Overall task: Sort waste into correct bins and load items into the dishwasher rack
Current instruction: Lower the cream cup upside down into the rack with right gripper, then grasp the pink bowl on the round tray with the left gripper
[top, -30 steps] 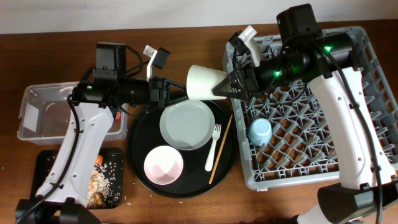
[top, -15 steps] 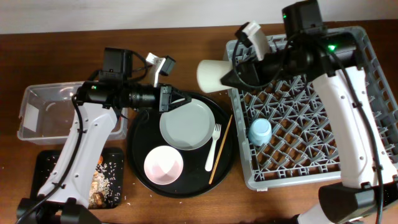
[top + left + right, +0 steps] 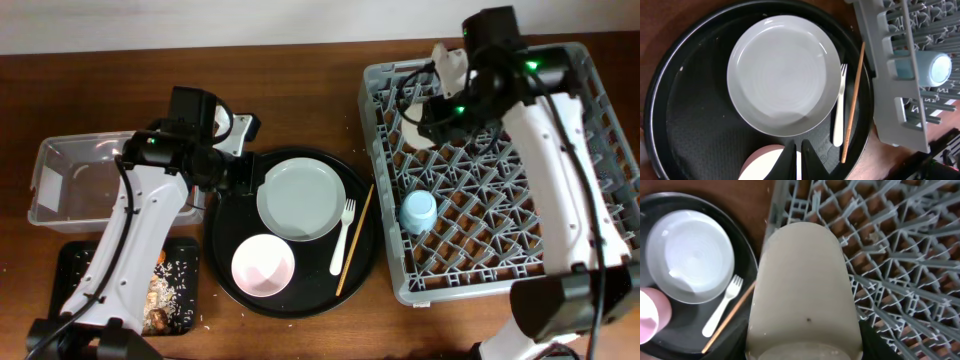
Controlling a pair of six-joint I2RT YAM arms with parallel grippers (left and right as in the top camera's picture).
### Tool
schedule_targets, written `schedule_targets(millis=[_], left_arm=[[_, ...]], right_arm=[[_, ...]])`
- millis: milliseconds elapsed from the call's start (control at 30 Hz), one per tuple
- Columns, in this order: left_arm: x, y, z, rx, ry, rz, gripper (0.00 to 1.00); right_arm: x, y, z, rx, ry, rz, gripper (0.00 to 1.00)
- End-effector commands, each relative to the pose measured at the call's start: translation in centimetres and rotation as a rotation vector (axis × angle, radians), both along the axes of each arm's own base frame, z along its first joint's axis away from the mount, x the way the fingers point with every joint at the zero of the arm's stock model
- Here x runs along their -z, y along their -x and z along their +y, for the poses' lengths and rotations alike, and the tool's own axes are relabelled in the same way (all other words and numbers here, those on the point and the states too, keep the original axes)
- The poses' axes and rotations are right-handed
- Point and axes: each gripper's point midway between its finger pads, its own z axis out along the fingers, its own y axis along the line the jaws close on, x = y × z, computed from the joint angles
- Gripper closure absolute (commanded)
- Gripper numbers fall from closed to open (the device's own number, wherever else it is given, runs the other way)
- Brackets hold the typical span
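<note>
My right gripper (image 3: 430,115) is shut on the cream cup (image 3: 805,285) and holds it on its side over the far-left part of the grey dishwasher rack (image 3: 590,200). In the overhead view the cup (image 3: 413,128) is mostly hidden. A light blue cup (image 3: 418,210) lies in the rack. My left gripper (image 3: 797,160) is shut and empty, above the round black tray (image 3: 225,250), by the pinkish-white bowl (image 3: 263,265). The pale plate (image 3: 300,200), white fork (image 3: 343,238) and wooden chopstick (image 3: 356,240) lie on that tray.
The clear tub (image 3: 60,180) stands at the far left. The shallow black tray (image 3: 75,260) in front of it holds beige rice scraps (image 3: 165,285). The rack's side wall (image 3: 890,100) stands just right of the round tray.
My right arm has carried the cream cup to the right, from beside the rack to over it. My left gripper has drawn back left and tilted down over the round tray.
</note>
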Motion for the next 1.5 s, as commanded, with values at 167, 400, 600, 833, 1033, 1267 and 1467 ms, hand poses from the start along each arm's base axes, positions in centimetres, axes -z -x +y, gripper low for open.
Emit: schedule_targets(millis=[167, 400, 600, 833, 1033, 1267, 1467], left_arm=[[0.3, 0.2, 0.3, -0.014, -0.019, 0.019, 0.95], [0.5, 0.6, 0.4, -0.014, -0.022, 0.037, 0.94], [0.5, 0.6, 0.4, -0.014, -0.022, 0.037, 0.85], [0.5, 0.6, 0.4, -0.007, -0.024, 0.032, 0.7], [0.1, 0.2, 0.5, 0.003, -0.024, 0.0, 0.69], [1.2, 3.4, 6.0, -0.169, -0.267, 0.132, 0.67], [5.2, 8.7, 6.8, -0.138, -0.326, 0.348, 0.58]], right_arm=[[4.7, -0.1, -0.3, 0.015, 0.074, 0.095, 0.73], [9.0, 0.3, 0.3, -0.003, 0.082, 0.134, 0.73], [10.2, 0.2, 0.3, -0.004, 0.08, 0.131, 0.65], [10.2, 0.2, 0.3, -0.003, 0.08, 0.13, 0.12], [7.2, 0.0, 0.6, -0.002, 0.063, 0.109, 0.11], [0.2, 3.9, 2.4, -0.043, -0.075, 0.13, 0.01], [0.4, 4.3, 2.4, -0.042, -0.073, 0.152, 0.01]])
